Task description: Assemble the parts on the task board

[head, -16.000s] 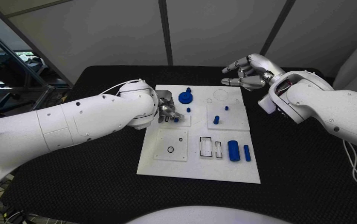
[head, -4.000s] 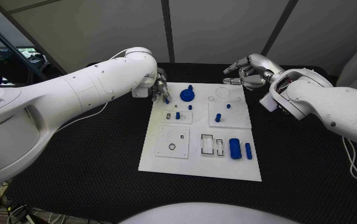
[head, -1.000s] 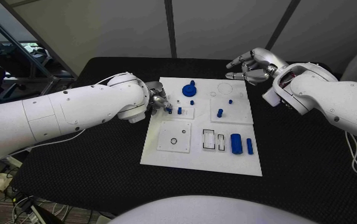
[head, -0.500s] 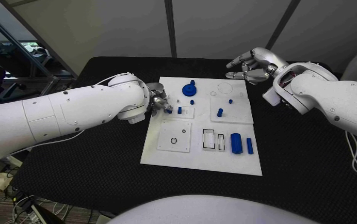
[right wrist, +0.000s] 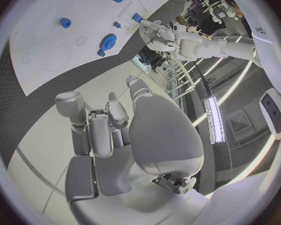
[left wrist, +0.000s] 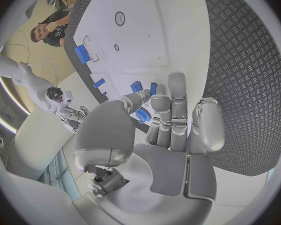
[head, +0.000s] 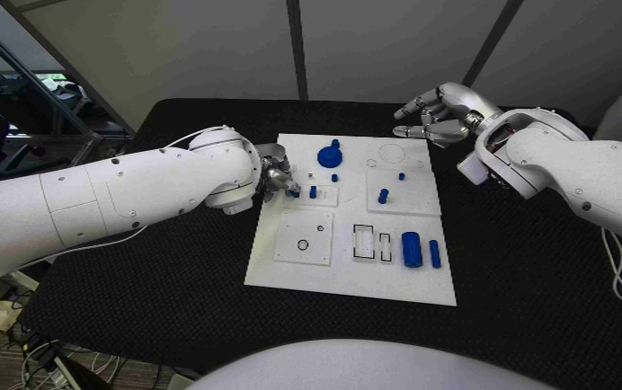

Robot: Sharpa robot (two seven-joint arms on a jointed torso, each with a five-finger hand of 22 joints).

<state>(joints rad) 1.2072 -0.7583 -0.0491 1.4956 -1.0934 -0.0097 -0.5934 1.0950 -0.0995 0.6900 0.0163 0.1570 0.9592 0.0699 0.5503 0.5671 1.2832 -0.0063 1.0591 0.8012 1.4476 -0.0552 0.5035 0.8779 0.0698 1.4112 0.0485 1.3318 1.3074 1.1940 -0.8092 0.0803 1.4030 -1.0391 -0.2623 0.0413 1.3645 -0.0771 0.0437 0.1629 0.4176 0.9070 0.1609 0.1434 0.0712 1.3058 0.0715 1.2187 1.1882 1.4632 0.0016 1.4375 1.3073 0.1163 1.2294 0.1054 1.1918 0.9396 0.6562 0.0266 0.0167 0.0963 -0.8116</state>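
From the head view, the left hand (head: 276,177) sits at the task board (head: 324,269)'s left edge, beside a small blue peg (head: 313,191). The right hand (head: 436,119) hovers past the board's far right corner, fingers curled, holding nothing.

In the left wrist view, its fingers (left wrist: 170,110) are bent near blue parts (left wrist: 137,86); I cannot tell if they hold one.

In the right wrist view, a blue gear (right wrist: 107,41) lies on the board.

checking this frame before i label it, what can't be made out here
- Left hand, head view: the white forearm covers most of it, so contact with the task board is unclear.
- Left wrist view: a small blue part sits between the fingers; gripped or merely behind them, I cannot tell.
- Board slots and rings, head view: too small to tell empty from filled.
- Right hand, head view: fingers curled, palm side turned away.
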